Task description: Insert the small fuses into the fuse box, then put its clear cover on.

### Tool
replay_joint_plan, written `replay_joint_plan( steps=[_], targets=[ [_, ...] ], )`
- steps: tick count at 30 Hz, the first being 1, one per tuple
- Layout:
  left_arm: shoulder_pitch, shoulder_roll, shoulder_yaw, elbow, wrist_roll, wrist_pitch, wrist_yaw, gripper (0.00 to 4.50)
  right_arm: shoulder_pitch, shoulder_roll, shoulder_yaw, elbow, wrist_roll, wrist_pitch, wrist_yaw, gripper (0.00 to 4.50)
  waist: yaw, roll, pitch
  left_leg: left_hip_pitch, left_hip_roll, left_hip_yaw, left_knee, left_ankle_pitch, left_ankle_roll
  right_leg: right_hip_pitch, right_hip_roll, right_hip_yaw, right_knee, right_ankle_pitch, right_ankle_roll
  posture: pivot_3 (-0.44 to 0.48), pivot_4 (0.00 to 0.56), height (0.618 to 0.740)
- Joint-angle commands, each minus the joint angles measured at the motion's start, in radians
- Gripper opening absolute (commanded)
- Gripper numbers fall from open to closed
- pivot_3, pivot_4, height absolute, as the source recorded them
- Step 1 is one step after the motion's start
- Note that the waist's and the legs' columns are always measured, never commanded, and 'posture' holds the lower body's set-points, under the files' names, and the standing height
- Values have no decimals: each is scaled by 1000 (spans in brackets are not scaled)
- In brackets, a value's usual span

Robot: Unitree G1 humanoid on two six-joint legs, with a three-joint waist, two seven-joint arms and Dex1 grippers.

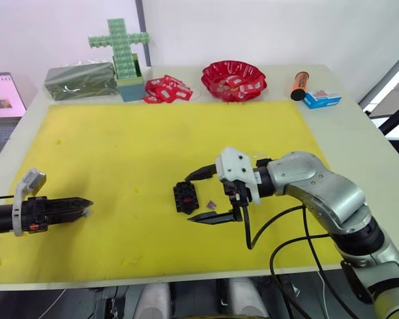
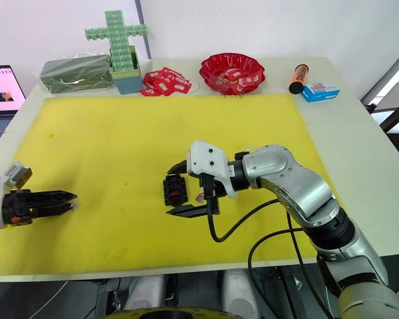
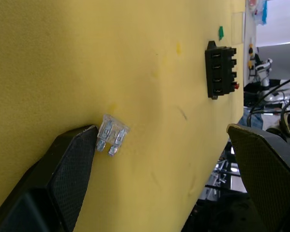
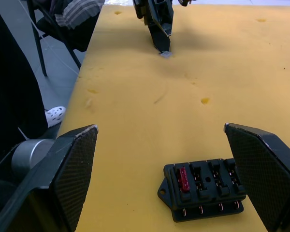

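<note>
Presently, working from our left: our left gripper (image 1: 86,207) lies low over the yellow foam mat (image 1: 120,146) near its left edge, well apart from the fuse box. In the left wrist view its fingers stand wide, one pad (image 3: 72,159) touching a tiny pale grey, near-transparent plastic fuse with two metal blades (image 3: 111,134), which rests on the mat, not gripped.

Centre: a small black rectangular plastic fuse box with a row of slots (image 1: 186,197) sits on the mat. One slot at an end of the row carries a small red fuse (image 4: 183,179); the other slots look empty. A small purple chip (image 1: 211,203) lies just beside the box on its right. A green chip (image 3: 221,32) lies on the mat beyond the box in the left wrist view, and a faint clear rectangular cover (image 3: 237,28) seems to lie near it, though we cannot be sure.

Right: our right gripper (image 1: 199,196) hovers at the box, fingers spread wide to either side of it, holding nothing.

Step in hand, as we judge it: fuse insertion, one of four seated, cover not yet on. Next move calls for closing the left fingers on the grey fuse, then carrying it, blades down, to an empty slot.
</note>
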Motion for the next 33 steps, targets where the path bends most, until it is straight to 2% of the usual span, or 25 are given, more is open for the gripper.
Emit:
replay_joint_plan(
  steps=[1, 3, 12, 14, 22, 26, 28, 31, 33],
  targets=[
    [11, -9, -9, 9, 51, -25, 30, 4311, -24, -3, -33, -29, 12, -4, -2, 4500, 0, 0, 0, 0, 0, 0, 0, 0, 0, 0, 0, 0, 0, 0, 0, 0, 150, 740],
    [29, 3, -16, -2, 55, -30, 10, 3878, -24, -2, -32, -27, 11, -4, -4, 4500, -2, 0, 0, 0, 0, 0, 1, 0, 0, 0, 0, 0, 1, 0, 0, 0, 150, 740],
    [32, 3, 22, 6, 65, -18, 21, 540, -30, 0, -26, -15, 2, -16, -1, 4500, -3, 0, 0, 0, 1, 0, 1, -1, 1, 0, 1, 0, 1, 0, 0, 0, 150, 740],
    [37, 7, 26, 4, 64, -17, 18, 50, -30, 2, -25, -12, 1, -19, 0, 4500, -3, 0, 0, 0, 1, 0, 1, -1, 1, 0, 1, 0, 1, 0, 0, 0, 150, 740],
    [74, 16, 84, -71, 33, 6, 20, 50, -32, -2, -29, 18, -4, -40, 13, 4500, -4, 0, 0, 0, 1, 0, 1, -1, 1, 0, 1, 0, 1, 0, 0, 0, 150, 740],
    [52, 1, 180, -259, -80, 106, 47, 50, -37, 7, -97, 34, 68, 20, -3, 4500, 0, -1, 0, -1, 2, 0, 2, -1, 1, 0, 1, 0, 1, 0, 0, 0, 150, 740],
    [12, -35, 230, -379, -149, 147, 89, 50, -48, 12, -146, 39, 128, 75, -14, 4500, 4, -1, 0, -2, 2, -1, 4, -1, 1, 0, 0, 0, 1, 0, 0, 0, 150, 740],
    [-125, -208, 289, -633, -267, 79, 235, 50, -71, -22, -209, 72, 179, 125, 2, 4500, 13, -2, 0, -1, 2, -2, 5, -1, 1, 2, 0, 0, 1, 0, 0, 0, 150, 740],
    [-173, -335, 309, -733, -288, -20, 322, 50, -81, -55, -222, 81, 185, 137, 22, 4500, 19, -2, 0, -1, 1, -3, 6, -1, 1, 4, 0, 0, 0, 2, 2, 0, 150, 740]
  ],
)
